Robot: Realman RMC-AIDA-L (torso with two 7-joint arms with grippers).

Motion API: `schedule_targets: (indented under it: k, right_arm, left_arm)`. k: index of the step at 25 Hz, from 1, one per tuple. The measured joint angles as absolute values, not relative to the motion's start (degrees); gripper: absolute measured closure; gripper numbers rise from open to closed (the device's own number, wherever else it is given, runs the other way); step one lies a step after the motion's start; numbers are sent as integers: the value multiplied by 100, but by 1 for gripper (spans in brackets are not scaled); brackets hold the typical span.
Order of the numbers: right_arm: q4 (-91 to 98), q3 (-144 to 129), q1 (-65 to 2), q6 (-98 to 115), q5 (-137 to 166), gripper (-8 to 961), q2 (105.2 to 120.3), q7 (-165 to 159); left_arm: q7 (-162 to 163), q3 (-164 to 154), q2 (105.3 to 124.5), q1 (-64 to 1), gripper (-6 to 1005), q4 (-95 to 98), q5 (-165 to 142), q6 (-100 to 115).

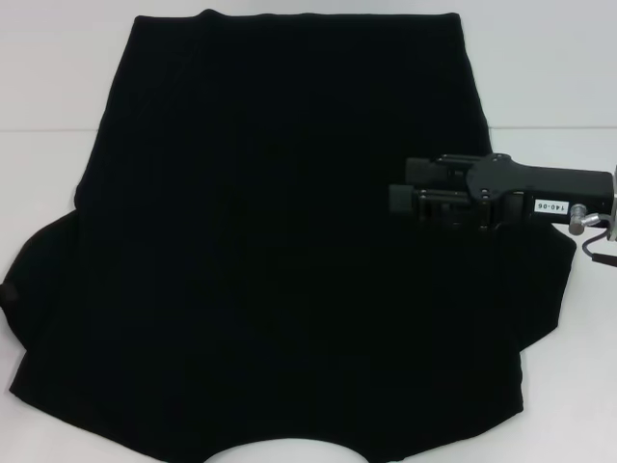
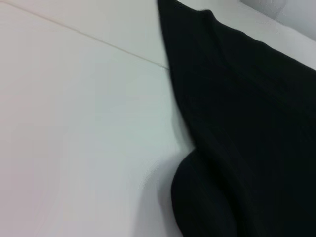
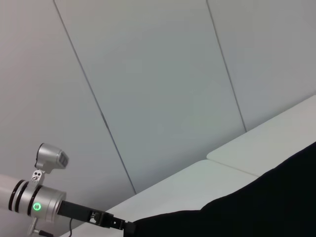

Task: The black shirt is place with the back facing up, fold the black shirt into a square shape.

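While the right pincer (image 1: 397, 200) hung over the black shirt (image 1: 280, 251), the shirt lay spread flat on the white table (image 1: 58, 87).

Reaching in from the shirt's right edge, the right pincer pointed toward the shirt's middle, level above the cloth; its fingers were parted, not gripping fabric. In the right wrist view, the left pincer (image 3: 129, 227) sat at the shirt's far edge, its arm stretched out behind it, and whether it was open or shut could not be told. The shirt covered most of the table, sleeves fanned out to both sides, with a curved edge nearest the robot.
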State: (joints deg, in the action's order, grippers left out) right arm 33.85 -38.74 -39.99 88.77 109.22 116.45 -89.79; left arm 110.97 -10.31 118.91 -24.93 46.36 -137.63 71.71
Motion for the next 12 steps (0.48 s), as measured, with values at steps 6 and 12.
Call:
schedule_targets:
  k: [6,12]
  right_arm:
    - [3392,-3867,-4019,8876,10882,250,11654,-8961]
    - [3399,-3867,-4050,8876,10880,252,11654,-8944]
  left_arm:
    - [11046,-747,11892,-2405,996,4641,-13743,7200]
    - [11034,-631,11922,-2324,996,4641,-13614,7250]
